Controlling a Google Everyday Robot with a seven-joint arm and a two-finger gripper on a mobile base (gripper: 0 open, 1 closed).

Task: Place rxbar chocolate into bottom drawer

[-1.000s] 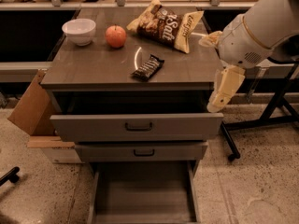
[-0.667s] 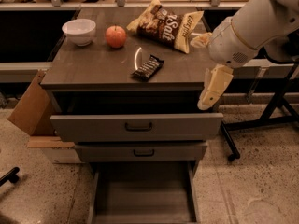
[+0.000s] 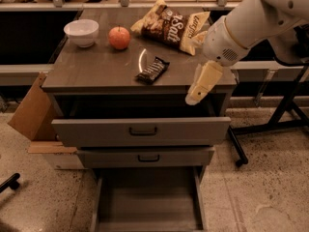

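Observation:
The rxbar chocolate [image 3: 153, 70] is a small dark wrapped bar. It lies flat on the cabinet top [image 3: 91, 64], near the middle front. The bottom drawer [image 3: 147, 204] is pulled out and shows a bare grey floor. My gripper [image 3: 197, 92] hangs from the white arm over the right front edge of the cabinet top. It is to the right of the bar, about a hand's width away, and touches nothing. Its pale fingers [image 3: 203, 83] point down and left.
A white bowl [image 3: 81, 32], a red apple [image 3: 119, 37] and a large chip bag [image 3: 170, 25] sit at the back of the top. The top drawer [image 3: 140, 129] stands partly open. A cardboard box [image 3: 30, 108] is at the left, a black stand [image 3: 270, 122] at the right.
My arm and gripper have moved left, closer to the bar, and now hang over the cabinet's right front edge. The objects have not moved.

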